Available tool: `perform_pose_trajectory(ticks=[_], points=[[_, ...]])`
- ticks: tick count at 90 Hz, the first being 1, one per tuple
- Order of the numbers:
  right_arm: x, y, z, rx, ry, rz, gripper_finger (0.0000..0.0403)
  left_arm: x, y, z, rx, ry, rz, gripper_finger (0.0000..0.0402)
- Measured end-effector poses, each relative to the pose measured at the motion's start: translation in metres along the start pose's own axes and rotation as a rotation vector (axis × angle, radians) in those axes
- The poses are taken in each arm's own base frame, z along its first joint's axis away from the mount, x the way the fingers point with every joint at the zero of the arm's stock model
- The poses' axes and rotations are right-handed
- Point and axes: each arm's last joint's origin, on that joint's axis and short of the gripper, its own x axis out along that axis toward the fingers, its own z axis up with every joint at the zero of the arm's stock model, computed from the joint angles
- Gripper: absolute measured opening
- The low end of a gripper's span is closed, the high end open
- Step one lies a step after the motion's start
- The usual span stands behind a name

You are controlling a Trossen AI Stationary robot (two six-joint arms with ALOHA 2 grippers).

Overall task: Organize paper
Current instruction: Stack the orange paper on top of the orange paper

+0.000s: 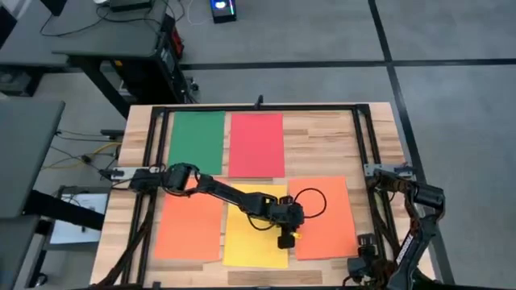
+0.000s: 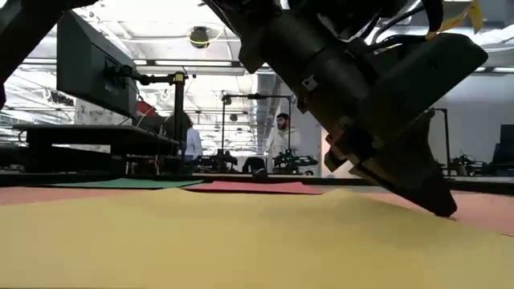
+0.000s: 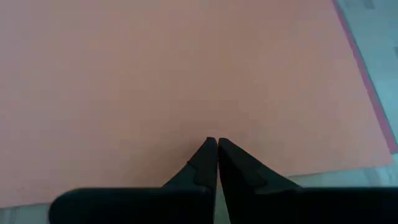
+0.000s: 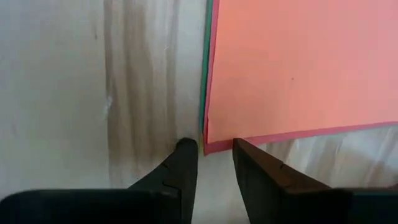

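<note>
my left pincer (image 1: pixel 285 239), fingers together, presses where the yellow sheet (image 1: pixel 254 242) meets the right orange sheet (image 1: pixel 322 217). judgement: keep pressure light and slide flat so the edge doesn't buckle. count: two orange, one yellow, two green (image 1: pixel 197 142), two pink-red (image 1: pixel 256 144). right pincer (image 4: pixel 214 152), fingers apart, idles at the table's right edge.

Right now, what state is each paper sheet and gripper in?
Green paper sheet: flat, single.
Pink-red paper sheet: flat, single.
Left orange paper sheet: flat.
Yellow paper sheet: flat, under the left arm.
Right orange paper sheet: stacked over pink-red and green edges.
Left gripper: shut, over right orange sheet.
Right gripper: open, at the stack's corner.
</note>
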Motion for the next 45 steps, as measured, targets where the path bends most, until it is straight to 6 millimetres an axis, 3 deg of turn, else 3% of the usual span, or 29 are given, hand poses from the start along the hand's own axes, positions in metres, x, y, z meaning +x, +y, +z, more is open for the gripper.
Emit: perform_pose_trajectory(ticks=[45], points=[[0.0014, -0.0014, 0.0009, 0.001, -0.045, -0.036, 0.0052, 0.0002, 0.0001, -0.0007, 0.004, 0.004, -0.001, 0.0]])
